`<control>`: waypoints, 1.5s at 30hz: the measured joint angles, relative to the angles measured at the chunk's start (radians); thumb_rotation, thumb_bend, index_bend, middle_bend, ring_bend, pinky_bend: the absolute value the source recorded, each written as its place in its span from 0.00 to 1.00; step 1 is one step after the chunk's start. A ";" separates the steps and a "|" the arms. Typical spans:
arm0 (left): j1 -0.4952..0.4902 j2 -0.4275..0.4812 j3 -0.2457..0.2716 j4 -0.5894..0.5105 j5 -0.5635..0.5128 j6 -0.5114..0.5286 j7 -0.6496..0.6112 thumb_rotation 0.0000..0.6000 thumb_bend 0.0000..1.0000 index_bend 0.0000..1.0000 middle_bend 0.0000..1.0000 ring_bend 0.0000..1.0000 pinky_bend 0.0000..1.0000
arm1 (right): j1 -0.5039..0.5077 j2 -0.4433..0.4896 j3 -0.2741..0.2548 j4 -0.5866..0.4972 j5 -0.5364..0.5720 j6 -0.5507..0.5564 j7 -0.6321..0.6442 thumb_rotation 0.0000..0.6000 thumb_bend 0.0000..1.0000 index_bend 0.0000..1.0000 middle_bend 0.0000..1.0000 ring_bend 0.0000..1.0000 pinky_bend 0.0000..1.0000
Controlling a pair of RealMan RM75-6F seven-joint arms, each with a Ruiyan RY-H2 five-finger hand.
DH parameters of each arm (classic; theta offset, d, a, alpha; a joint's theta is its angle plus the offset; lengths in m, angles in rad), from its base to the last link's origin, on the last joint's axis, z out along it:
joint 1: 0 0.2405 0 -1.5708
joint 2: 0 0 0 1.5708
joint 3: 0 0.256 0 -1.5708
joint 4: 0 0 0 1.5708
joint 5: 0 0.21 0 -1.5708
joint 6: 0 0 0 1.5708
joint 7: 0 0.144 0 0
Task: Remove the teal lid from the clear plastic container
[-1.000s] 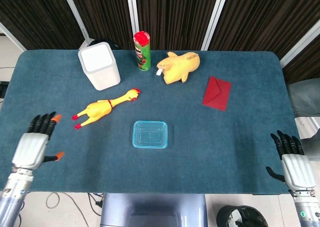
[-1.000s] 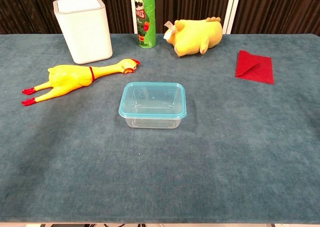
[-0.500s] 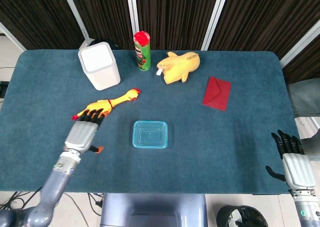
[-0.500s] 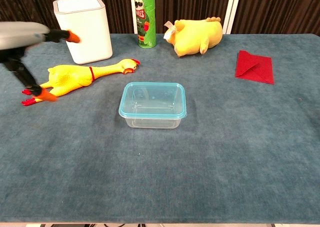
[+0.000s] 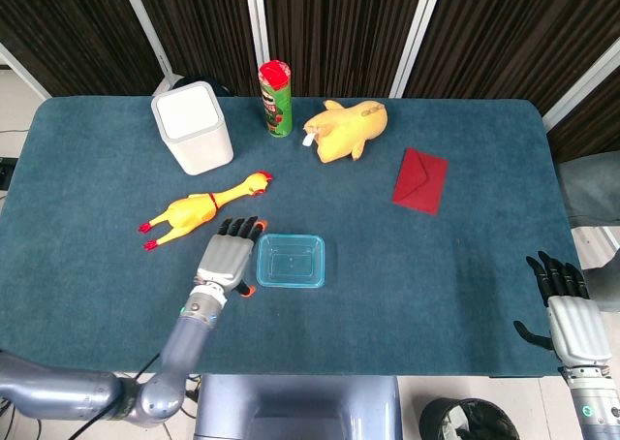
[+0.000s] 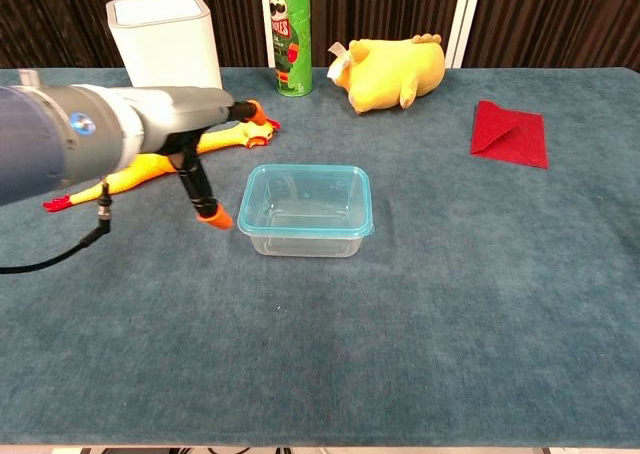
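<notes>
Only my head view catches the right hand (image 5: 568,314), off the desk's (image 5: 465,266) near right corner, fingers spread, holding nothing. My left hand (image 5: 229,256) sits just left of the clear plastic container (image 5: 291,261), fingers spread and empty; whether the thumb tip touches it, I can't tell. The teal lid (image 6: 305,199) is on, container mid-desk, long axis running left to right.

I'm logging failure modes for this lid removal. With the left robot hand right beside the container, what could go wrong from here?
1. The small clear plastic container with the teal lid looks light; nothing braces it, since the right robot hand sits at the table's edge, so lifting may drag the whole box.
2. The left robot hand lies close to the yellow rubber chicken and could knock it.
</notes>
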 measured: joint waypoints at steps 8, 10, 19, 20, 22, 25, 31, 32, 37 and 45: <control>-0.085 -0.093 -0.034 0.094 -0.102 0.032 0.035 1.00 0.00 0.00 0.00 0.00 0.00 | 0.000 0.001 0.002 -0.004 0.006 -0.003 0.007 1.00 0.27 0.00 0.00 0.00 0.00; -0.102 -0.112 -0.046 0.116 -0.131 0.032 0.038 1.00 0.00 0.00 0.00 0.00 0.00 | 0.001 0.002 0.002 -0.005 0.007 -0.004 0.008 1.00 0.27 0.00 0.00 0.00 0.00; -0.160 -0.173 -0.077 0.217 -0.219 0.020 0.038 1.00 0.00 0.00 0.00 0.00 0.00 | 0.001 0.002 0.000 -0.009 0.009 -0.008 0.010 1.00 0.27 0.00 0.00 0.00 0.00; -0.164 -0.178 -0.081 0.227 -0.230 0.017 0.036 1.00 0.00 0.00 0.00 0.00 0.00 | 0.001 0.002 0.000 -0.009 0.009 -0.008 0.010 1.00 0.28 0.00 0.00 0.00 0.00; -0.175 -0.189 -0.085 0.254 -0.248 0.010 0.035 1.00 0.00 0.00 0.00 0.00 0.00 | 0.001 0.003 -0.001 -0.009 0.009 -0.009 0.011 1.00 0.28 0.00 0.00 0.00 0.00; -0.193 -0.206 -0.087 0.292 -0.261 0.000 0.037 1.00 0.00 0.00 0.00 0.00 0.02 | 0.001 0.004 -0.002 -0.009 0.006 -0.010 0.015 1.00 0.28 0.00 0.00 0.00 0.00; -0.225 -0.240 -0.082 0.353 -0.241 -0.023 0.023 1.00 0.04 0.02 0.09 0.06 0.19 | 0.002 0.005 -0.003 -0.009 0.005 -0.012 0.016 1.00 0.27 0.00 0.00 0.00 0.00; -0.229 -0.243 -0.079 0.360 -0.233 -0.024 0.023 1.00 0.06 0.05 0.13 0.09 0.23 | 0.002 0.005 -0.003 -0.010 0.006 -0.013 0.016 1.00 0.27 0.00 0.00 0.00 0.00; -0.245 -0.258 -0.044 0.391 -0.169 -0.034 0.020 1.00 0.11 0.14 0.23 0.17 0.31 | 0.002 0.007 -0.003 -0.011 0.006 -0.013 0.019 1.00 0.27 0.00 0.00 0.00 0.00; -0.245 -0.222 0.072 0.406 0.014 -0.097 0.012 1.00 0.11 0.14 0.22 0.17 0.31 | 0.001 0.010 -0.004 -0.014 0.007 -0.014 0.019 1.00 0.28 0.00 0.00 0.00 0.00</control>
